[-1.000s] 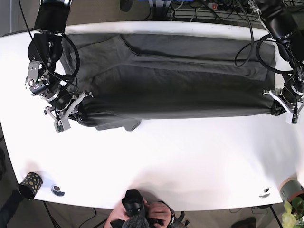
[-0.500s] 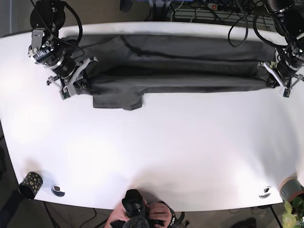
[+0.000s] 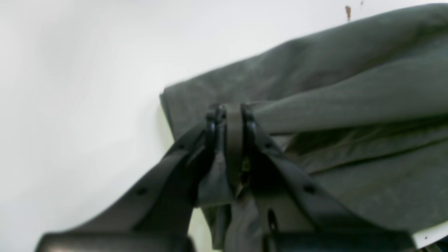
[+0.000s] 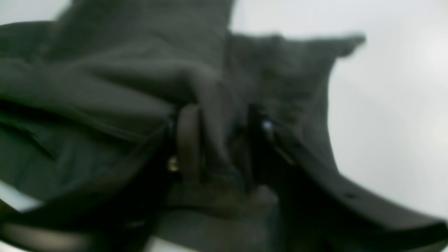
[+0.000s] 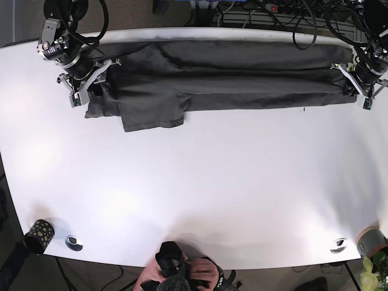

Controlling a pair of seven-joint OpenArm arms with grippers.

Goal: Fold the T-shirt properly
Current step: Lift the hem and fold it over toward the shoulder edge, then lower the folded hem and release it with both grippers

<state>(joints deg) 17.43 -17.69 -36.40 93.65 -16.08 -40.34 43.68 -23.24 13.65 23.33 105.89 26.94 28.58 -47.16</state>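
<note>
The dark grey T-shirt [image 5: 230,76] lies as a long narrow folded band along the far edge of the white table [image 5: 200,182]. One sleeve [image 5: 151,115] sticks out toward me at its left end. My right gripper [image 5: 91,88] is at the shirt's left end. In the right wrist view it [image 4: 217,133] is opening, with a bunched fold of the shirt [image 4: 105,87] between its jaws; that view is blurred. My left gripper [image 5: 350,85] is at the shirt's right end. In the left wrist view it [image 3: 231,115] is shut on the shirt's edge [image 3: 350,87].
A black speckled cup [image 5: 37,235] and a small metal piece [image 5: 73,242] sit at the near left corner. Another metal piece [image 5: 337,245] and a grey plant pot [image 5: 371,242] sit at the near right. A person with a camera [image 5: 179,273] is at the near edge. Cables [image 5: 267,9] run behind the table.
Both grippers have carried the shirt's near edge toward the far edge of the table. The shirt went from a wide spread to a narrow band, with the sleeve now laid out at left.
</note>
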